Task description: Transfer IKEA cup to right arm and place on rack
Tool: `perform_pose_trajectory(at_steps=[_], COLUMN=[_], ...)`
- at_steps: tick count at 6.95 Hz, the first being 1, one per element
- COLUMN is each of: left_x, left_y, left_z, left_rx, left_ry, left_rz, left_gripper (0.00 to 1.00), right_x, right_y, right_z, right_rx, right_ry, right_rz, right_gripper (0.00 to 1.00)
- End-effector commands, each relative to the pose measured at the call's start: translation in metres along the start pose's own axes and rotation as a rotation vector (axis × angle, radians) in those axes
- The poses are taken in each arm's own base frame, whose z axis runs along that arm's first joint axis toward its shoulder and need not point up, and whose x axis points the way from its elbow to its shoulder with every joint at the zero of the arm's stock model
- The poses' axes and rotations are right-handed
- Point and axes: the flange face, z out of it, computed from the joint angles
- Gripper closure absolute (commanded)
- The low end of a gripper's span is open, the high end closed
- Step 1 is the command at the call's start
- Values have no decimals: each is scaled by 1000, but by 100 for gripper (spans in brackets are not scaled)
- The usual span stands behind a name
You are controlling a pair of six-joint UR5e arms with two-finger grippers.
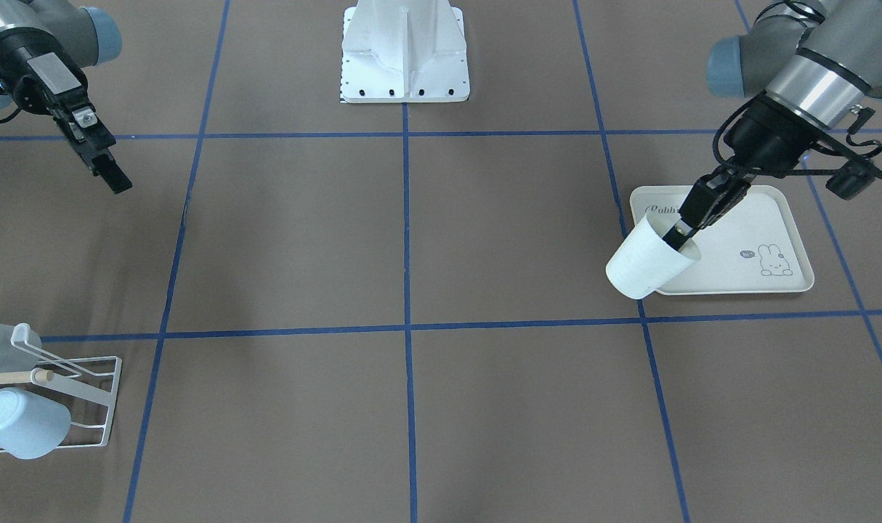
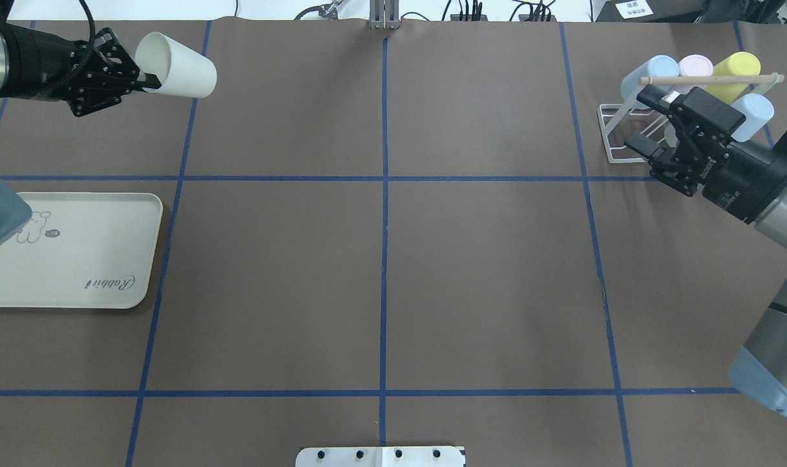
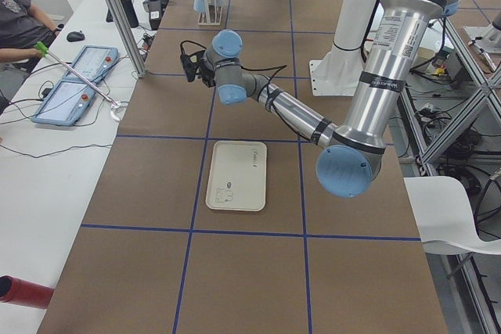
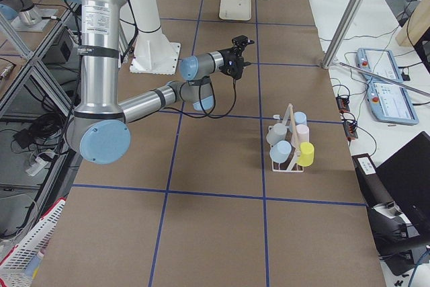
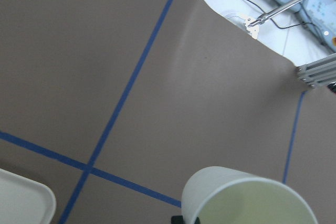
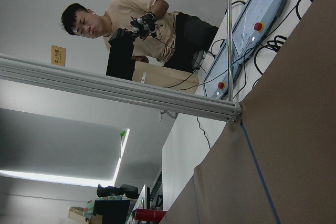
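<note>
Cup (image 1: 652,258) first: hangs in the air over the left part of the table (image 2: 484,272), clear of the brown surface and tilted partway over, mouth still facing upward. Points its open mouth back at the left gripper (image 1: 677,234) and its base out toward the middle of the table. Gets held by the rim alone, with one finger down inside the mouth, the other on the outside wall, and both clenched on that strip of wall. From the front camera, seems to overlap the corner of the cream rabbit tray (image 1: 739,225), but from overhead shows up well apart from it, so can't tell what lies straight below. Fills the bottom of the left wrist view too, pale inside.

Over to the right gripper (image 2: 646,123): floats above the other end of the table, fingers spread wide and gripping nothing. Sits near the rack (image 2: 617,139) without touching it.

As for the rack: stands on the table at the far right, a white wire frame with a wooden dowel (image 2: 711,79) across the top. Carries five other cups (image 2: 695,65), two light blue, one pink, one yellow and one greyish white. Ends up well apart from the white cup, pretty much at opposite ends of the table.

Tray-wise: lies flat at the left end, rabbit drawing and lettering facing up.

From the right wrist camera: catches the table edge, a metal bar and a person (image 6: 152,35) sitting beyond it with some small device in hand.
</note>
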Motion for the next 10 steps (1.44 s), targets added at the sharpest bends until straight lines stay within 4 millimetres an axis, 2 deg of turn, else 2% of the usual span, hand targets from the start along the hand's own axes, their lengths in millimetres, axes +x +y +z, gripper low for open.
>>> perform_pose_trajectory(at_steps=[1, 2, 4, 5, 7, 8, 10], left_x=[11, 16, 12, 12, 24, 24, 7], left_y=[57, 84, 153, 174, 204, 215, 232], left_z=[20, 31, 48, 49, 54, 63, 79], left_rx=[-23, -41, -92, -119, -165, -162, -128], left_ry=[228, 300, 498, 555, 615, 651, 704], left_rz=[-103, -143, -240, -255, -302, -328, -407], left_gripper=[100, 100, 100, 100, 100, 100, 100], right_x=[-6, -7, -7, -13, -26, -31, -60], right_y=[14, 20, 48, 62, 94, 109, 159], right_z=[3, 0, 3, 10, 38, 51, 105], right_rx=[-44, -70, -145, -172, -218, -229, -242], right_ry=[-40, -67, -98, -117, -146, -135, -113], right_rz=[104, 130, 177, 194, 206, 210, 220], right_gripper=[1, 1, 1, 1, 0, 0, 0])
